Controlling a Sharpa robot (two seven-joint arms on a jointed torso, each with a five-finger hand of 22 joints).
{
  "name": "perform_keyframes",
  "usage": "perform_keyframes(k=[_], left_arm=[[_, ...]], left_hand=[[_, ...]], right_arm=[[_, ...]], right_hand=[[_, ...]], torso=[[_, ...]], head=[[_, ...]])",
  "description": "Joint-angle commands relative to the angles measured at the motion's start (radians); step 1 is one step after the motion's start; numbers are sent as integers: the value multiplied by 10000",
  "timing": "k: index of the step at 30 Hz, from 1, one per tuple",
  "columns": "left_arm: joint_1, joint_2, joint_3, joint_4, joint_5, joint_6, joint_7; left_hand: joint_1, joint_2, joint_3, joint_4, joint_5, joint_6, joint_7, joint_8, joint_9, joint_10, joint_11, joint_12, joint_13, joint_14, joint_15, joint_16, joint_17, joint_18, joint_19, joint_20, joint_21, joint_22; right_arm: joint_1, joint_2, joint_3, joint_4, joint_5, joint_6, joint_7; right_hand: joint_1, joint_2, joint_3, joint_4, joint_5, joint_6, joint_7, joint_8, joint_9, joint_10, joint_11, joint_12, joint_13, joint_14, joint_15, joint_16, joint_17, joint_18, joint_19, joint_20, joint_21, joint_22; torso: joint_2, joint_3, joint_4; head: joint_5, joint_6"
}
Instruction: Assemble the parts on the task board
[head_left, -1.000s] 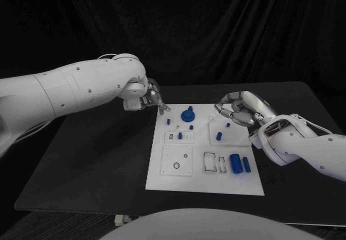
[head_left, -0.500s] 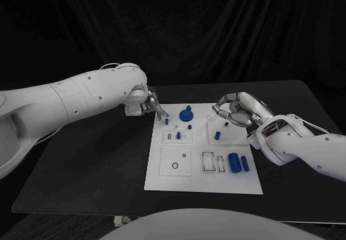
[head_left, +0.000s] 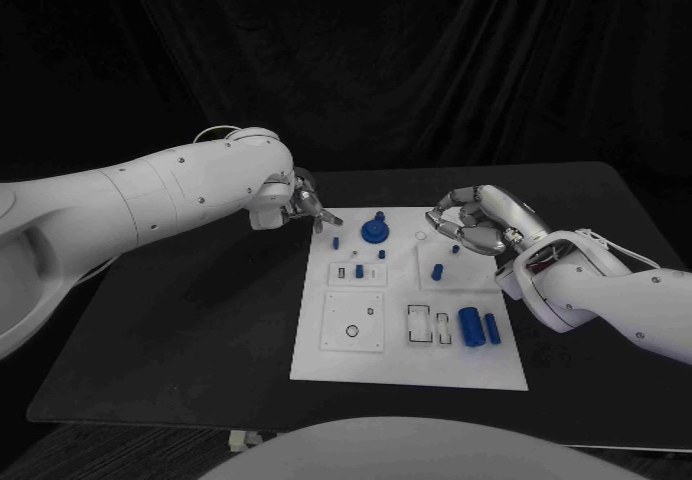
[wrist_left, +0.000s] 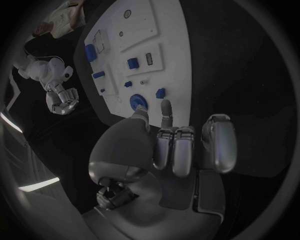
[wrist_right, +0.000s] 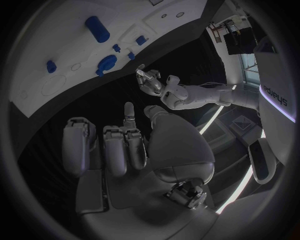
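Board: task board (head_left: 353, 355) lies mid-table, long axis running 6 to 12 o'clock.
Near parts: two blue cylinders (head_left: 472, 326) lie flat at the board's 4 o'clock, long axes pointing 12 o'clock.
Far part: round blue knob (head_left: 376, 231) stands upright at the board's 12 o'clock end.
Right hand (head_left: 483, 221): over the far right corner, fingers curled in, holding nothing.
Left hand (head_left: 297, 202): at the far left corner, fingers curled with one pointing toward the board, nothing held.

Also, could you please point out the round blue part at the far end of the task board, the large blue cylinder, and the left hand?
Round blue part (head_left: 375, 232), head view, on its disc top.
Large blue cylinder (head_left: 472, 327), head view, mid-length on its side.
Left hand (head_left: 299, 204), head view, on its fingers.
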Motion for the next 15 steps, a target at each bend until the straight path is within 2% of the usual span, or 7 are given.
perform_keyframes(k=[1, 6, 11, 15], left_arm=[[-25, 45, 9, -30, -371, -108, 511], [-63, 133, 9, -168, -337, -43, 556], [-164, 257, 9, -361, -323, 5, 602], [-257, 335, 9, -473, -374, -86, 738]], left_hand=[[-94, 75, -68, -18, -18, -126, -5, 51, 28, 1039, -60, 34, 2635, 1039, -46, 65, 2634, 30, 474, -90, 14, 2000], [37, 163, -34, -62, 59, -246, 9, 48, 63, 1039, -47, 34, 2635, 1039, -35, 65, 2634, 36, 459, -86, -26, 1990], [448, 194, 10, -124, 532, -453, 72, -42, 56, 1039, 11, 34, 2635, 1039, 14, 65, 2634, 43, 430, -48, -74, 1979], [588, 169, 19, -155, 660, -477, 82, -53, 58, 1039, 22, 34, 2635, 1039, 26, 65, 2634, 40, 430, -36, -58, 1983]], right_arm=[[-23, 19, 4, -12, -68, 99, -36], [-23, 41, 4, -41, -68, 141, -59], [-23, 47, 4, -60, -68, 164, -76], [-24, 34, 4, -60, -68, 171, -85]], right_hand=[[-63, 2, -19, 13, -30, -15, 12, 35, -10, 1075, -8, 27, 2631, 1056, -5, 26, 2634, 98, -31, -11, -11, 1978], [-68, 9, -19, 10, -45, -10, 8, 40, -11, 1075, -11, 27, 2631, 1056, -6, 26, 2634, 99, -32, -11, -13, 1978], [-68, 15, -16, 9, -48, -9, 6, 41, -12, 1075, -12, 27, 2631, 1056, -7, 26, 2634, 97, -29, -11, -8, 1980], [-68, 15, -16, 9, -48, -9, 6, 41, -12, 1075, -12, 27, 2631, 1056, -7, 26, 2634, 97, -29, -11, -8, 1980]], torso=[[-15, 2, 11], [-23, 2, 16], [-21, 0, 18], [-16, 3, 10]], head=[[10, 2], [-21, 2], [-14, 2], [3, 2]])
